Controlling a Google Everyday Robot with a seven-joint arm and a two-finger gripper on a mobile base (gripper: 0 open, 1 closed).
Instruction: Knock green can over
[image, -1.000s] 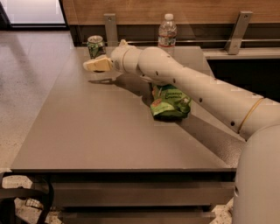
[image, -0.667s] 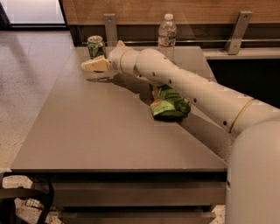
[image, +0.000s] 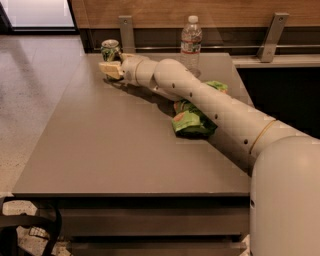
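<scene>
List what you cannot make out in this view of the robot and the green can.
Camera view:
The can: lower part hidden behind the end effector, fingers around it at the table's far left; contact unclear.
The bag: partly covered by the arm.
The bottle: foot hidden by the arm; label too small.
The robot body: cut off at right and bottom edges.

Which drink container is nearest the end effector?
The short green metal can, between the end effector's fingers at far left; the clear plastic bottle stands farther right.

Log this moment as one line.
gripper: fingers around green can | green can: upright, far left of table | contact: cannot tell
</scene>
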